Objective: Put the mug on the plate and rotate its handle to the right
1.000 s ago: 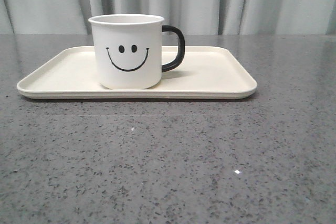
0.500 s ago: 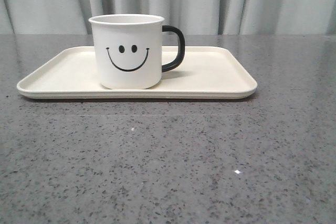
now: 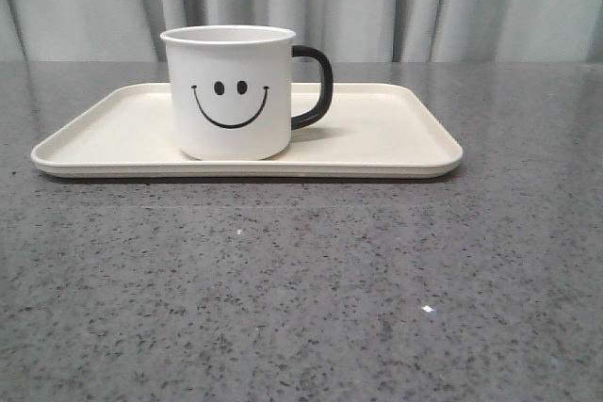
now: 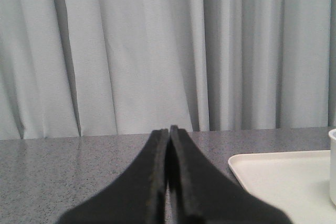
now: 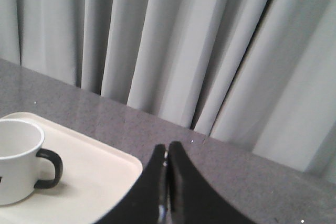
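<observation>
The mug [image 3: 229,91] stands upright on the plate [image 3: 396,143], left of its middle, smiley face toward you and the handle [image 3: 314,88] pointing right. You'll see both claws pressed together with nothing between them: the left gripper [image 4: 169,132] and the right gripper [image 5: 167,149], each clear of the plate. The grey table [image 3: 301,289] carries it all; how high the claws hang you probably can't judge here.

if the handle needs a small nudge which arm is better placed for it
Right. The handle juts from the mug toward the robot's right, and the right gripper views it openly. The left gripper sees only the mug's edge on the plate.
</observation>
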`<control>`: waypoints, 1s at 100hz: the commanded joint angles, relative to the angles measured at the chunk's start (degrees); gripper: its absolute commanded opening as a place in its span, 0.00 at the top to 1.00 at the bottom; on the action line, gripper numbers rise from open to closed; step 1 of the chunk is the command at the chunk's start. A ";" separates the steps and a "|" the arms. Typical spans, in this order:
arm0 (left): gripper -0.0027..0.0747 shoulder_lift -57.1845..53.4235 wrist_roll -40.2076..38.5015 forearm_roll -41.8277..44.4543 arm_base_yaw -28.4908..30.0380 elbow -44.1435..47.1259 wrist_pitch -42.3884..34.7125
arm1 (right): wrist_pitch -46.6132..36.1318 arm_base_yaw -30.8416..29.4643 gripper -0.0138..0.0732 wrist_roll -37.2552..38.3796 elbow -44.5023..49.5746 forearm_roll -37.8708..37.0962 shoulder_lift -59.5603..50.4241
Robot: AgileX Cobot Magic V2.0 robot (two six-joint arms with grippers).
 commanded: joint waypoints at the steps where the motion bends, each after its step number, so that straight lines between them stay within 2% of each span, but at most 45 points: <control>1: 0.99 -1.67 -0.58 -0.98 0.13 0.63 -3.89 | -4.07 0.17 0.91 -0.15 -0.95 0.54 -2.61; 20: 0.99 -1.67 -0.58 -0.98 0.13 0.63 -3.89 | -13.59 4.44 0.91 -0.09 6.92 1.38 -8.98; 41: 0.99 -1.67 -0.58 -0.98 0.13 0.63 -3.89 | -26.15 7.74 0.91 -0.09 19.11 11.16 -14.26; 71: 0.99 -1.67 -0.58 -0.98 0.13 0.63 -3.89 | -27.94 7.74 0.91 -0.09 30.94 12.45 -23.34; 100: 0.99 -1.67 -0.58 -0.98 0.13 0.63 -3.89 | -26.93 7.74 0.91 -0.09 36.30 13.14 -27.84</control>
